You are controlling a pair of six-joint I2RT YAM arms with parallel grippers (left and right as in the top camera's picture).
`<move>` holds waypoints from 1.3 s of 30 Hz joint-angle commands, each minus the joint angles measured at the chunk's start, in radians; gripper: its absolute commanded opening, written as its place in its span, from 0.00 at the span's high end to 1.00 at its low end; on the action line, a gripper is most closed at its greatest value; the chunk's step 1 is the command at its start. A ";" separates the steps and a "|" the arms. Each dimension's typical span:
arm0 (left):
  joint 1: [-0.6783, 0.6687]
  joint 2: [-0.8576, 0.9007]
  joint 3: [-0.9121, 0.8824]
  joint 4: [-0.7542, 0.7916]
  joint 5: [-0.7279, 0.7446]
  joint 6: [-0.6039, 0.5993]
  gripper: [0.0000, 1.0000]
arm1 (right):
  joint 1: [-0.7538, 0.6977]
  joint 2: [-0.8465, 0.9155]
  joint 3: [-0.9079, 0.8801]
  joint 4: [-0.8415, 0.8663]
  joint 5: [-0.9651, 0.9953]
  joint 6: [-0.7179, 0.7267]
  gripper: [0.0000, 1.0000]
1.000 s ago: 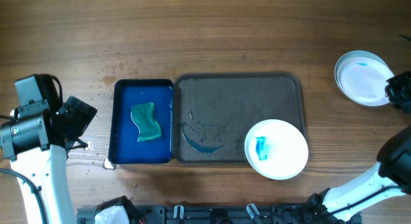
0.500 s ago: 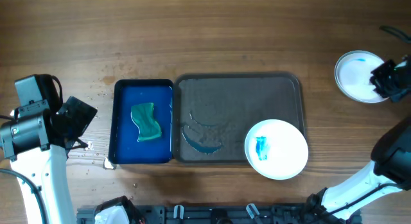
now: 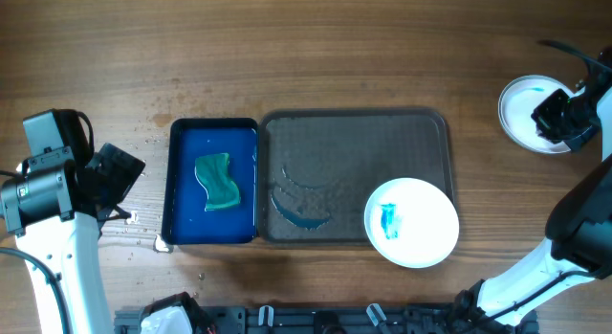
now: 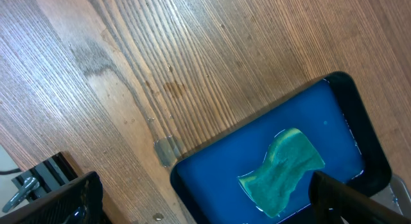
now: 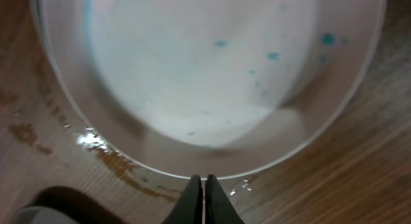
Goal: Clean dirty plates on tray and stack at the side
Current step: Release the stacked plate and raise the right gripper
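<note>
The dirty plate (image 3: 413, 223) can be seen lying flat at the lower-right corner of the tray (image 3: 354, 128) in the overhead view, with its rim hanging a bit over the tray's edge. It's round, so no real long axis can be given. The blue smear (image 3: 388, 220) on its left half is stretched roughly top to bottom, though. The tray itself is laid with its long side running left-right across the counter (image 3: 335, 47), and some bluish wet streaks (image 3: 301, 205) can be seen on its floor.

A side plate (image 3: 524, 112) is parked well apart at the far right of the counter, face up, with a few blue specks on it. The right hand (image 5: 203, 197) is held above its rim with the fingers pinched fully together and nothing gripped between them. Whether the tips are actually touching the rim can't really be made out.

Just beside the tray on the left, the blue tub (image 3: 180, 195) is set with its long axis top to bottom. A wavy green sponge (image 3: 218, 181) is lying inside it, lined up the same way. The left hand (image 4: 204, 189) is held above the counter by the tub, spread wide, with nothing in it.
</note>
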 commanded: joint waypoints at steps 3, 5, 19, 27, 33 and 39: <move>0.008 0.006 0.015 -0.001 0.006 0.016 0.00 | -0.010 0.025 0.025 -0.024 0.168 0.075 0.95; 0.008 0.006 0.015 -0.001 0.005 0.016 0.00 | -0.010 0.039 0.025 -0.019 0.172 0.077 0.95; 0.008 0.006 0.015 -0.009 0.005 0.016 0.00 | -0.010 0.124 0.025 0.018 0.166 0.082 0.96; 0.008 0.006 0.015 -0.011 0.005 0.016 0.00 | 0.006 0.117 0.095 0.001 -0.061 -0.010 0.95; 0.008 0.006 0.015 -0.011 0.005 0.016 0.00 | 0.102 0.050 0.213 -0.092 -0.205 -0.121 0.92; 0.008 0.006 0.015 -0.011 0.005 0.016 0.00 | 0.254 -0.003 0.226 -0.266 -0.204 -0.100 0.81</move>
